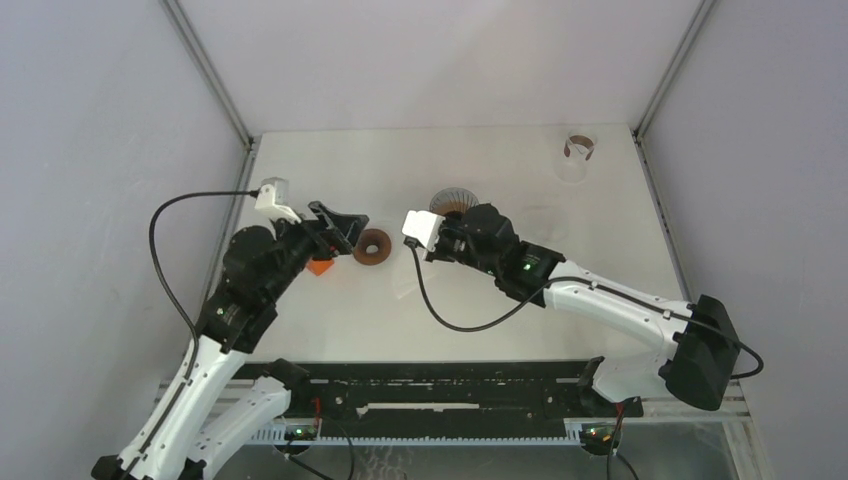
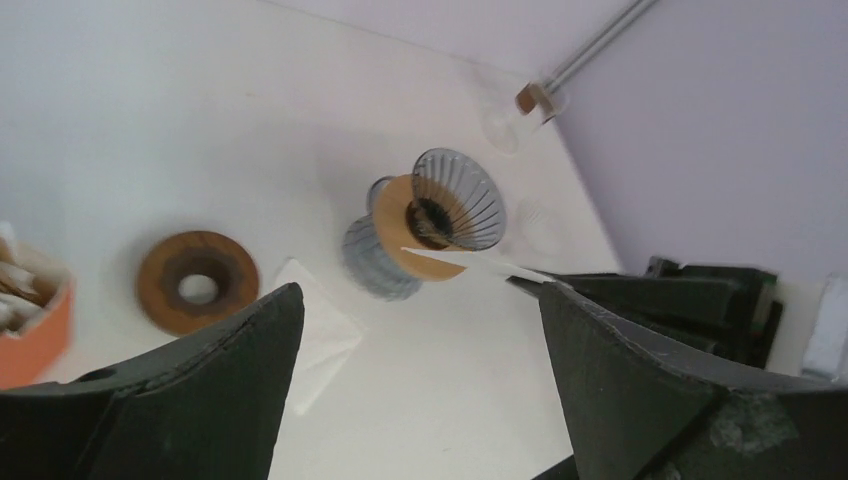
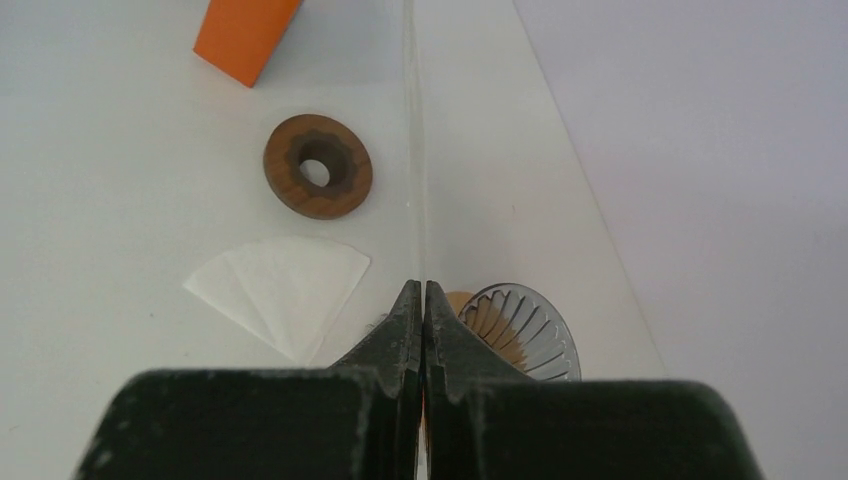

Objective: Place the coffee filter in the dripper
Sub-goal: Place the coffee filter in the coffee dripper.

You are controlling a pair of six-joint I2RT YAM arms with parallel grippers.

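Note:
The glass ribbed dripper [image 1: 452, 203] with a wooden collar stands mid-table; it also shows in the left wrist view [image 2: 455, 200] and the right wrist view [image 3: 525, 335]. My right gripper [image 1: 442, 232] [image 3: 420, 285] is shut on a white coffee filter [image 2: 470, 262], seen edge-on as a thin line [image 3: 413, 150], held just in front of the dripper. A second filter [image 3: 285, 290] [image 2: 315, 335] lies flat on the table. My left gripper [image 1: 340, 225] [image 2: 418, 300] is open and empty, to the left, facing the dripper.
A brown wooden ring [image 1: 372, 247] [image 2: 197, 282] [image 3: 318, 165] lies between the grippers. An orange filter box [image 1: 320, 265] [image 2: 30, 320] [image 3: 245, 35] sits under the left gripper. A clear glass cup [image 1: 578, 155] [image 2: 530, 105] stands at the back right.

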